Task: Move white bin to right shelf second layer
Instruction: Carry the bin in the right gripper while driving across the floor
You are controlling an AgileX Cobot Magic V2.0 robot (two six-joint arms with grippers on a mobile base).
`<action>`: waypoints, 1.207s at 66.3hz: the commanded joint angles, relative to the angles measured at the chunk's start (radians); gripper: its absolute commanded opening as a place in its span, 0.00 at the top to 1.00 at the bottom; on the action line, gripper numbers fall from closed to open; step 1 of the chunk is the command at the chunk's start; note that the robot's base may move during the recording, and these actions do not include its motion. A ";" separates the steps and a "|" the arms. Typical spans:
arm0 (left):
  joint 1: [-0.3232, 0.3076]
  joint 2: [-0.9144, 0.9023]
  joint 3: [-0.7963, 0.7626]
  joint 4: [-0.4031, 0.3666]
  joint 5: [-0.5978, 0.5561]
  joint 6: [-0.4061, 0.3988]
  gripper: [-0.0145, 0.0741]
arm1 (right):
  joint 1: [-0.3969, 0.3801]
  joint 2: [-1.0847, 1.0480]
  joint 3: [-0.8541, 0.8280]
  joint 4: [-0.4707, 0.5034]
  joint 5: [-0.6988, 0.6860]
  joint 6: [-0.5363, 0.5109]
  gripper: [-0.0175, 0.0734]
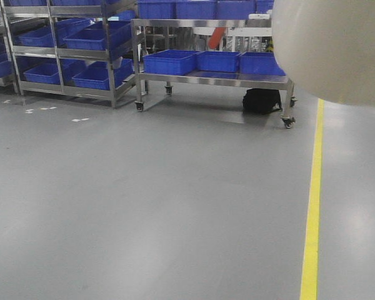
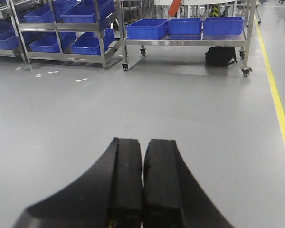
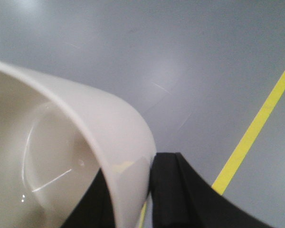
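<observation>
Plastic white bin [image 3: 109,123] hangs in right gripper [image 3: 134,173].

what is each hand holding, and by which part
The right hand grips the white bin by its rim wall. The left hand is shut and empty.

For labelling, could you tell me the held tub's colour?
Cream-white smooth plastic tub, best in the right wrist view.
</observation>
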 commanded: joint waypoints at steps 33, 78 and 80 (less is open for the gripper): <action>-0.006 -0.003 0.037 0.000 -0.086 -0.003 0.74 | 0.000 -0.010 -0.032 0.000 -0.099 -0.003 0.75; -0.006 -0.003 0.037 0.000 -0.086 -0.003 0.74 | 0.000 -0.010 -0.032 0.000 -0.099 -0.003 0.75; -0.006 -0.003 0.037 0.000 -0.086 -0.003 0.74 | 0.000 -0.010 -0.032 0.000 -0.099 -0.003 0.75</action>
